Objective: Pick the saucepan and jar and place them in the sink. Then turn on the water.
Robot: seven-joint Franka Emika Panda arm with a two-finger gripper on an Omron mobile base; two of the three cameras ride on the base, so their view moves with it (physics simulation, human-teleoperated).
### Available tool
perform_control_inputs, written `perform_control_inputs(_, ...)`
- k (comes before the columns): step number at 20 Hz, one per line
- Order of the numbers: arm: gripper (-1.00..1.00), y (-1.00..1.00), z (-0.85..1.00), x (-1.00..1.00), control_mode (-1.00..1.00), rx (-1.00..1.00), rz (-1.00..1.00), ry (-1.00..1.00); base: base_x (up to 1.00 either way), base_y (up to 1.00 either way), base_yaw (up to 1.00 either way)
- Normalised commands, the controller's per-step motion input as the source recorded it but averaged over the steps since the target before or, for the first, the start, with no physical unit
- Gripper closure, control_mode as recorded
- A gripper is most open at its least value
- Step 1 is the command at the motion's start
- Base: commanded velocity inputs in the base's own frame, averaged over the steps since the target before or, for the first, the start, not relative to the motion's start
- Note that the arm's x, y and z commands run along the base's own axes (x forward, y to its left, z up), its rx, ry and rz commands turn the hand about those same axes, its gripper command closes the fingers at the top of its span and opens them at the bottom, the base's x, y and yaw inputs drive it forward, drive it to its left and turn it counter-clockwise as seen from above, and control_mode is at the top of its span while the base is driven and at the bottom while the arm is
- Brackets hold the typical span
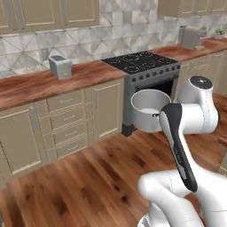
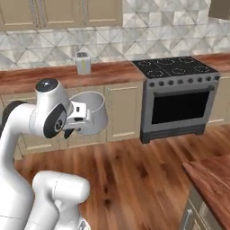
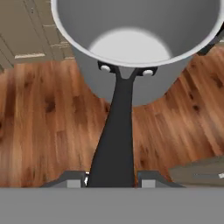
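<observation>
While hanging above the brown wood-plank floor [image 3: 39,113], the silver-grey metal saucepan [image 1: 150,110] w/ black stick handle [image 3: 114,140] is being clamped by the gripper's [image 3: 111,179] 2 fingers.

A wooden plank floor [image 1: 88,177] runs up to beige lower cabinets [image 1: 66,124] topped by a reddish wood bench [image 1: 26,86]. A black-topped stove [image 2: 177,67] with a dark oven door sits between the cabinets. A toaster [image 1: 60,66] stands on the bench, before a grey patterned tile wall [image 2: 134,40] under upper cabinets [image 1: 44,13].

Saucepan [image 1: 150,109] in gripper [image 3: 111,178], above floor [image 1: 88,177].
</observation>
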Motion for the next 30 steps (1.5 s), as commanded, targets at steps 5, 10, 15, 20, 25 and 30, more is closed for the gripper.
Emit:
perform_control_inputs(5,1.00,0.00,0.00,0.00,1.00,0.00,0.00,0.00,0.18,0.00,0.99)
perform_control_inputs(10,1.00,0.00,0.00,0.00,1.00,0.00,0.00,0.00,0.16,0.00,1.00)
perform_control_inputs(15,1.00,0.00,0.00,0.00,1.00,0.00,0.00,0.00,0.01,-0.20,0.92)
perform_control_inputs(20,1.00,0.00,0.00,0.00,1.00,0.00,0.00,0.00,0.00,-0.43,0.83)
perform_control_inputs(25,1.00,0.00,0.00,0.00,1.00,0.00,0.00,0.00,0.51,-0.68,0.63)
perform_control_inputs(30,1.00,0.00,0.00,0.00,1.00,0.00,0.00,0.00,0.41,-0.71,0.30)
